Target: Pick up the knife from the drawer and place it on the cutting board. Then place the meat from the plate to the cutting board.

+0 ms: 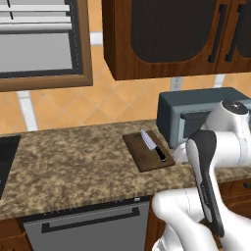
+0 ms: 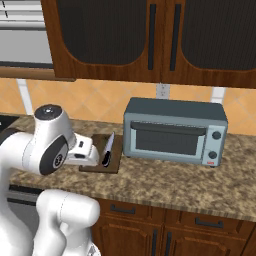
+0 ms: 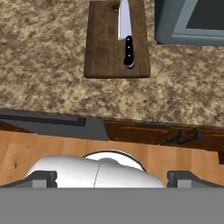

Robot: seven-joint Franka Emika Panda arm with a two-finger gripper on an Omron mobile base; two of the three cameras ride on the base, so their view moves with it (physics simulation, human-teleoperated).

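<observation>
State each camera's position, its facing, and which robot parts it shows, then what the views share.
Left base view: behind-left, facing the counter; white arm lower right.
Right base view: behind-right, facing the toaster oven; arm lower left.
Hand view: above the counter edge, looking down; open gripper at the bottom.
Shared: knife on cutting board.

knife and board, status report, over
Gripper open, holding nothing, back over the counter edge. Knife flat on the cutting board, handle toward the robot. Toaster oven right beside the board, nothing on the knife.
</observation>
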